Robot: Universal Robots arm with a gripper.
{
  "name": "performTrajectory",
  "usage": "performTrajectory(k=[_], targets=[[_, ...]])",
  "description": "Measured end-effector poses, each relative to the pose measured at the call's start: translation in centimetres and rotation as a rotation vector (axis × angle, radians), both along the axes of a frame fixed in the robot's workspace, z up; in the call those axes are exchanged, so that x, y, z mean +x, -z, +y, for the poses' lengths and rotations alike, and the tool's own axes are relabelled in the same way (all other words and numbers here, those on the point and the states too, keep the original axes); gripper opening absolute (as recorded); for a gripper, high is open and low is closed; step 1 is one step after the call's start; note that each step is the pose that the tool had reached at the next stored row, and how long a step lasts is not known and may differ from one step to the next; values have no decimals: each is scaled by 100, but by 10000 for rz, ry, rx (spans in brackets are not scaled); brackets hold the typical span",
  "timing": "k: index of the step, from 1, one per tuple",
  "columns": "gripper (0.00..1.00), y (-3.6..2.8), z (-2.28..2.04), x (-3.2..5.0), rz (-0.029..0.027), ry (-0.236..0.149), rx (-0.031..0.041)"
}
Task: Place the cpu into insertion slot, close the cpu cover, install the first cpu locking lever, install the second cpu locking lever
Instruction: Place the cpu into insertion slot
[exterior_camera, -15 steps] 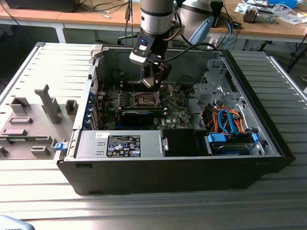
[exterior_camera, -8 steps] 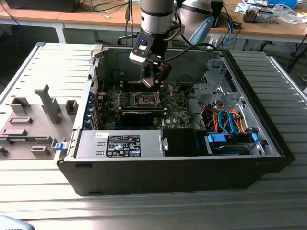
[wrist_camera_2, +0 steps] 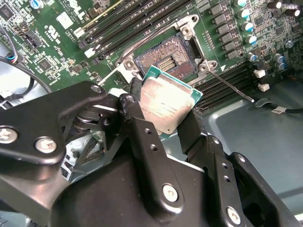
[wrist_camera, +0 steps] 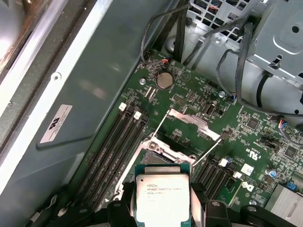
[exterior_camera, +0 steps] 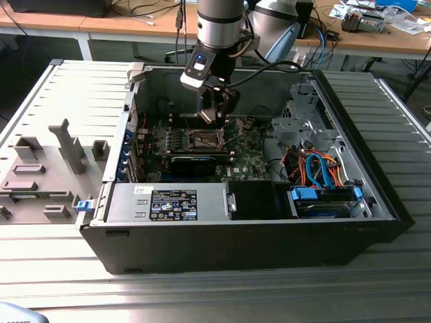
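Observation:
My gripper (exterior_camera: 214, 116) hangs inside the open computer case, just above the motherboard (exterior_camera: 246, 161). It is shut on the cpu (wrist_camera_2: 166, 105), a small square chip with a silvery top, which the black fingers (wrist_camera_2: 138, 124) clamp by two opposite edges. In the first wrist view the cpu (wrist_camera: 162, 197) hovers close over one edge of the insertion slot (wrist_camera: 160, 158). The insertion slot (wrist_camera_2: 166, 59) lies bare, its dark contact field showing. The cpu cover (wrist_camera: 191, 118) stands flipped open beyond the slot. Two thin locking levers (wrist_camera: 211, 150) (wrist_camera: 158, 126) are swung up and free.
Long black memory slots (wrist_camera: 124, 137) run beside the socket, and more of them (wrist_camera_2: 222, 82) flank its other side. The grey case wall (wrist_camera: 90, 94) stands close by. Cables and a drive cage (exterior_camera: 306, 128) fill the exterior view's right. A power supply (exterior_camera: 172, 202) sits in front.

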State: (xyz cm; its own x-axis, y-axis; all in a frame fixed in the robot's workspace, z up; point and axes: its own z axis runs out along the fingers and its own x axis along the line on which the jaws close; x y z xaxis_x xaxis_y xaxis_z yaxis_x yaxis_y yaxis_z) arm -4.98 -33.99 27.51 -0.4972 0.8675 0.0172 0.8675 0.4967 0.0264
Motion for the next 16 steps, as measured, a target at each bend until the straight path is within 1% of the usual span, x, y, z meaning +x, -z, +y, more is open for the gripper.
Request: performTrajectory(k=[16], targets=[[55, 5, 0, 0, 0, 377, -1]])
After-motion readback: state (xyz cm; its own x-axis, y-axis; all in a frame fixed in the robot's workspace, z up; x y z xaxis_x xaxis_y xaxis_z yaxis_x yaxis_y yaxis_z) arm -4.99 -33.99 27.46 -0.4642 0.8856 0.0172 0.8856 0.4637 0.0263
